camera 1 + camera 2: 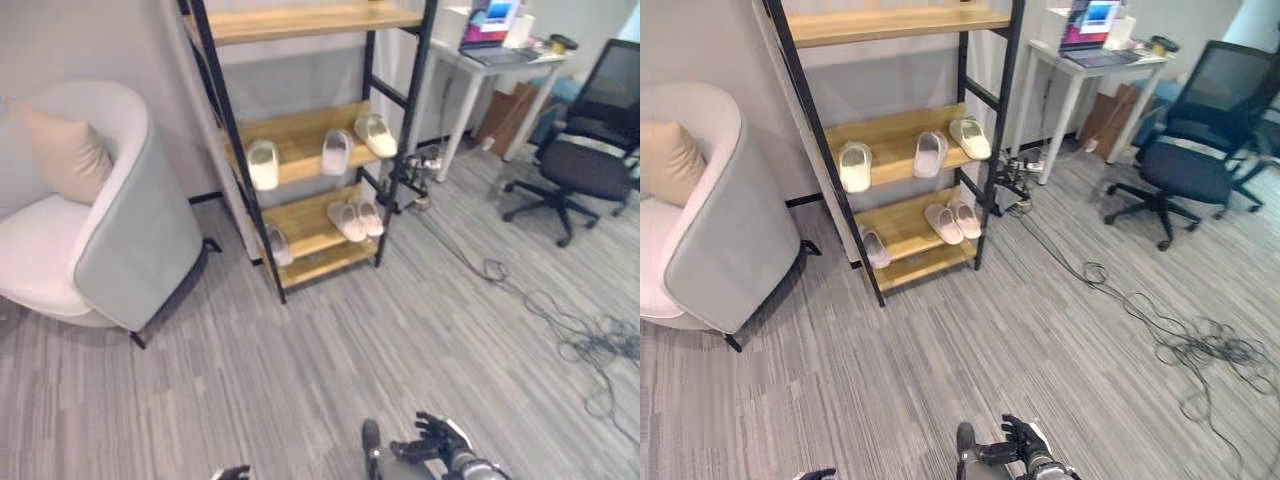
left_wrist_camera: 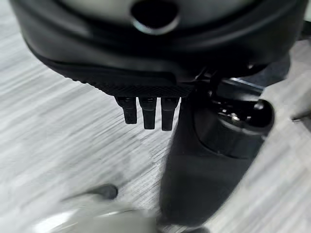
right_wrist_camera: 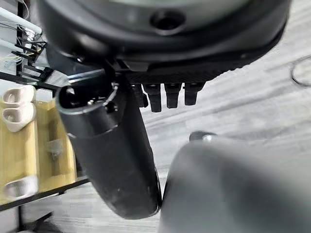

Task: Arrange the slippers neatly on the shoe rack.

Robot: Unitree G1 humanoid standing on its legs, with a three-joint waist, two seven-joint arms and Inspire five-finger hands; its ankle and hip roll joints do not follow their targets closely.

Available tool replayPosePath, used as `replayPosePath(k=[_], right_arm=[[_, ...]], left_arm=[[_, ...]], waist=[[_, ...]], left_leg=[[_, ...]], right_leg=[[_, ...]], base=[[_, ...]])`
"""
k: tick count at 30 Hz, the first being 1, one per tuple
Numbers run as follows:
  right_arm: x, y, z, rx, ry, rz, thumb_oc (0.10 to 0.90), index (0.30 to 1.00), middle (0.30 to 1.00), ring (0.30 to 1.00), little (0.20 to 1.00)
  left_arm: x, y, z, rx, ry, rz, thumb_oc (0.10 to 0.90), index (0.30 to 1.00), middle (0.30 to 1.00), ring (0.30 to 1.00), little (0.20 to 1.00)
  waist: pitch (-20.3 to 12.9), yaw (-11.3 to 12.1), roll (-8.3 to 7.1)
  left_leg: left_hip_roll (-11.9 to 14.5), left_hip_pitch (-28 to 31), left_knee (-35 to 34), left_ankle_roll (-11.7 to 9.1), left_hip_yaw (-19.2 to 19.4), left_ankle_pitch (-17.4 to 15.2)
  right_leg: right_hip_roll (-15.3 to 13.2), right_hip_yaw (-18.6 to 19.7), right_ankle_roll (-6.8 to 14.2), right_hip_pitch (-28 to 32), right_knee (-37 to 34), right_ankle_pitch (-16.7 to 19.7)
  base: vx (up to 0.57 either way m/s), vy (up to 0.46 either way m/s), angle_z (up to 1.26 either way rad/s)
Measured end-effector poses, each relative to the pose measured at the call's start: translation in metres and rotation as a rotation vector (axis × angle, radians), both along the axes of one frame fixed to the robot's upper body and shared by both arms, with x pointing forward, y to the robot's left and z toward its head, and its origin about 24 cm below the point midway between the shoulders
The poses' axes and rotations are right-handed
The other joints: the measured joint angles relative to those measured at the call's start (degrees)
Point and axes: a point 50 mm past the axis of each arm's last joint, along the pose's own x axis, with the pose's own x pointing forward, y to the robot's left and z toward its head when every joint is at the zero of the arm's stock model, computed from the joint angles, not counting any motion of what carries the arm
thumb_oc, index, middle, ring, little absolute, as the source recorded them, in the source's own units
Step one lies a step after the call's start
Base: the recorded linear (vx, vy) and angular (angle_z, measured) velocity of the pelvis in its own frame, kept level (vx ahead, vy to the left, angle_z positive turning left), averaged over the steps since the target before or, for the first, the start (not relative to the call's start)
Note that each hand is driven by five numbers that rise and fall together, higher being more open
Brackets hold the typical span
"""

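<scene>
Right robot hand (image 1: pixel 440 440) low, relaxed – slippers (image 1: pixel 347 219) racked, partly cut off

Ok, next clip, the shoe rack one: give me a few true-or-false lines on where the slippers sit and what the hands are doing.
1. Three slippers sit on the middle shelf of the shoe rack. True.
2. A slipper lies on the floor in front of the rack. False: every slipper seen is on a shelf.
3. The right hand holds a slipper. False: it is low over the grey floor with relaxed fingers, holding nothing.
4. A pair of slippers lies side by side on the lower shelf, with a single slipper apart near the other end. True.
5. An office chair stands between the armchair and the rack. False: the office chair is on the rack's far side, by the white desk.
</scene>
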Motion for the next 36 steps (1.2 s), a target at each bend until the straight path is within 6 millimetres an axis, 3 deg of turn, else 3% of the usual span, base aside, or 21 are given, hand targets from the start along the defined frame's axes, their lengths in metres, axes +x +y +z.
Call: replayPosePath(k=[1,2,3,4,5,9,10,12,13,16,19,21,22,23,26,29,30,31,32,34,36], right_arm=[[-0.005,0.001,-0.001,0.001,0.009,0.002,0.800,0.900,0.900,0.900,0.900],[-0.004,0.001,-0.001,-0.001,0.007,0.010,0.800,0.900,0.900,0.900,0.900],[-0.004,0.000,0.003,-0.006,-0.013,0.021,0.800,0.900,0.900,0.900,0.900],[-0.005,0.001,0.005,-0.022,-0.020,0.049,0.800,0.900,0.900,0.900,0.900],[-0.003,0.004,0.006,-0.028,-0.024,0.073,0.800,0.900,0.900,0.900,0.900],[0.009,0.010,0.012,-0.035,-0.068,0.102,0.800,0.900,0.900,0.900,0.900],[0.018,0.015,0.017,-0.040,-0.099,0.132,0.800,0.900,0.900,0.900,0.900],[0.027,0.016,0.020,-0.055,-0.123,0.163,0.800,0.900,0.900,0.900,0.900],[0.020,0.014,0.016,-0.071,-0.107,0.179,0.800,0.900,0.900,0.900,0.900],[-0.003,0.014,-0.005,-0.084,0.028,0.135,0.800,0.900,0.900,0.900,0.900],[-0.022,0.006,-0.015,-0.104,0.122,0.099,0.800,0.900,0.900,0.900,0.900],[-0.024,0.005,-0.016,-0.104,0.127,0.073,0.800,0.900,0.900,0.900,0.900],[-0.027,0.001,-0.017,-0.106,0.142,0.062,0.800,0.900,0.900,0.900,0.900],[-0.023,-0.002,-0.016,-0.106,0.139,0.042,0.800,0.900,0.900,0.900,0.900],[-0.017,-0.001,-0.014,-0.094,0.112,0.013,0.800,0.900,0.900,0.900,0.900],[-0.002,0.004,-0.009,-0.083,0.044,0.035,0.800,0.900,0.900,0.900,0.900],[0.004,0.006,-0.006,-0.069,0.018,0.035,0.800,0.900,0.900,0.900,0.900],[0.005,0.006,-0.005,-0.056,0.008,0.016,0.800,0.900,0.900,0.900,0.900],[0.009,0.006,-0.004,-0.037,-0.007,-0.033,0.800,0.900,0.900,0.900,0.900],[0.003,-0.001,-0.004,-0.051,-0.001,-0.070,0.800,0.900,0.900,0.900,0.900],[0.000,-0.006,-0.003,-0.065,-0.004,-0.091,0.800,0.900,0.900,0.900,0.900]], left_arm=[[0.000,0.004,0.001,0.007,-0.019,0.029,0.800,0.900,0.900,0.900,0.900],[0.001,0.007,0.002,0.013,-0.014,0.021,0.800,0.900,0.900,0.900,0.900],[0.001,0.011,0.003,0.028,0.014,0.007,0.800,0.900,0.900,0.900,0.900],[0.009,0.015,0.005,0.044,0.000,-0.004,0.800,0.900,0.900,0.900,0.900],[0.010,0.019,0.006,0.053,-0.009,-0.004,0.800,0.900,0.900,0.900,0.900],[0.017,0.010,0.005,0.031,-0.035,-0.015,0.800,0.900,0.900,0.900,0.900],[0.017,0.002,0.003,0.017,-0.034,-0.011,0.800,0.900,0.900,0.900,0.900],[0.016,-0.005,0.001,0.005,-0.028,-0.003,0.800,0.900,0.900,0.900,0.900],[0.010,-0.012,-0.001,-0.016,-0.006,0.028,0.800,0.900,0.900,0.900,0.900],[-0.026,-0.013,-0.006,-0.026,0.087,0.095,0.800,0.900,0.900,0.900,0.900],[-0.040,-0.013,-0.007,-0.025,0.127,0.106,0.800,0.900,0.900,0.900,0.900],[-0.036,-0.007,-0.005,-0.010,0.120,0.096,0.800,0.900,0.900,0.900,0.900],[-0.025,-0.004,-0.004,-0.002,0.098,0.091,0.800,0.900,0.900,0.900,0.900],[-0.019,-0.005,-0.004,-0.002,0.078,0.072,0.800,0.900,0.900,0.900,0.900],[0.013,0.002,0.003,0.021,-0.022,0.006,0.800,0.900,0.900,0.900,0.900],[0.039,0.001,0.008,0.025,-0.116,-0.037,0.800,0.900,0.900,0.900,0.900],[0.041,0.001,0.009,0.023,-0.120,-0.037,0.800,0.900,0.900,0.900,0.900],[0.042,-0.001,0.008,0.019,-0.117,-0.031,0.800,0.900,0.900,0.900,0.900],[0.032,-0.001,0.005,0.018,-0.077,-0.017,0.800,0.900,0.900,0.900,0.900],[0.017,-0.001,0.003,0.014,-0.050,-0.010,0.800,0.900,0.900,0.900,0.900],[-0.002,0.000,0.001,0.017,-0.012,0.005,0.800,0.900,0.900,0.900,0.900]], waist=[[0.0,1.6,-0.19],[0.2,1.8,-0.38],[0.3,1.4,-0.31],[1.0,1.6,-1.80],[1.5,2.4,-2.98],[2.1,3.5,-3.17],[2.1,4.3,-2.81],[2.8,5.6,-1.48],[3.2,7.2,-0.08],[1.0,7.8,-0.20],[-0.1,7.9,-0.68],[-1.0,7.5,-1.76],[-0.8,7.2,-1.60],[-1.1,6.5,-0.60],[-1.4,5.1,-0.77],[-1.6,3.7,0.07],[-1.6,2.8,0.26],[-1.4,2.4,0.72],[-1.2,1.6,0.61],[-1.3,1.7,0.89],[-1.4,2.1,1.07]], left_leg=[[1.3,-5.3,11.9,-1.5,-0.8,5.4],[2.6,-8.2,18.6,-0.2,-0.4,6.1],[6.7,-14.2,28.5,4.4,2.8,6.0],[7.0,-16.4,28.0,4.1,4.5,4.3],[5.5,-17.7,23.0,3.0,5.4,3.6],[0.9,-21.3,-0.1,3.5,6.3,3.2],[-2.0,-20.9,-20.4,3.3,6.2,7.0],[-1.9,-21.2,-30.2,2.4,5.0,11.8],[-0.9,-21.5,-32.5,1.5,3.6,13.6],[-0.3,-21.0,-26.8,3.4,5.3,15.1],[-2.5,-17.3,-27.0,9.3,6.5,20.7],[-4.8,-13.8,-28.5,11.7,6.7,19.7],[-5.5,-11.6,-29.3,12.0,7.2,17.9],[-5.6,-9.1,-30.5,11.7,7.2,18.4],[-7.6,-4.7,-31.0,13.4,6.2,13.9],[-7.6,-1.1,-31.9,12.2,5.6,12.9],[-7.9,-0.6,-31.9,10.4,4.5,11.4],[-7.9,-0.1,-31.8,10.1,4.0,10.4],[-8.4,1.3,-31.8,10.2,3.8,10.4],[-8.6,3.9,-31.6,10.5,3.3,8.7],[-8.4,5.7,-31.8,10.6,2.9,7.5]], right_leg=[[0.6,-0.1,-1.4,1.3,0.0,-1.1],[0.9,-1.0,-1.9,2.9,-0.8,-1.7],[1.3,-3.5,-3.3,5.1,-2.6,-2.9],[0.5,-4.2,-3.8,7.0,-3.3,-3.4],[-0.2,-4.5,-3.8,8.8,-3.9,-4.7],[0.7,-7.2,-1.7,14.3,-8.9,-7.1],[1.5,-7.6,-0.6,16.3,-12.4,-7.2],[3.3,-7.2,-0.4,18.8,-13.9,-6.8],[4.7,-6.5,-2.2,20.5,-14.4,-8.4],[4.6,-5.6,-1.0,25.0,-13.9,-11.7],[1.4,-4.5,3.2,26.6,-8.6,-16.2],[-1.2,-4.4,4.9,25.3,-1.3,-17.8],[-2.5,-4.0,5.8,22.1,8.5,-17.9],[-4.7,-5.4,6.6,15.4,25.0,-18.6],[-9.4,-5.8,6.5,6.7,36.4,-18.4],[-9.8,-6.6,6.3,0.9,22.9,-18.2],[-8.4,-5.2,7.1,-1.5,15.5,-16.0],[-6.5,-1.7,7.4,-2.0,8.4,-13.8],[-4.0,4.9,8.0,-1.7,-0.7,-9.1],[-2.5,4.7,6.3,-1.3,2.1,-6.3],[-2.3,4.0,6.6,0.6,5.0,-6.0]], base=[[0.20,-0.356,0.26],[0.29,-0.392,0.29],[0.35,-0.149,0.65],[0.41,-0.038,0.70],[0.33,0.003,0.49],[0.35,0.098,0.40],[0.50,0.138,0.17],[0.37,0.142,-0.17],[0.41,0.244,-0.39],[0.42,0.275,-0.23],[0.30,0.250,-0.20],[0.33,0.429,-0.07],[0.21,0.276,-0.03],[0.15,0.139,-0.01],[0.23,0.113,0.10],[0.23,-0.044,0.12],[0.26,-0.100,0.08],[0.25,-0.134,0.35],[0.19,-0.113,0.40],[0.17,-0.113,0.50],[0.18,-0.148,0.34]])
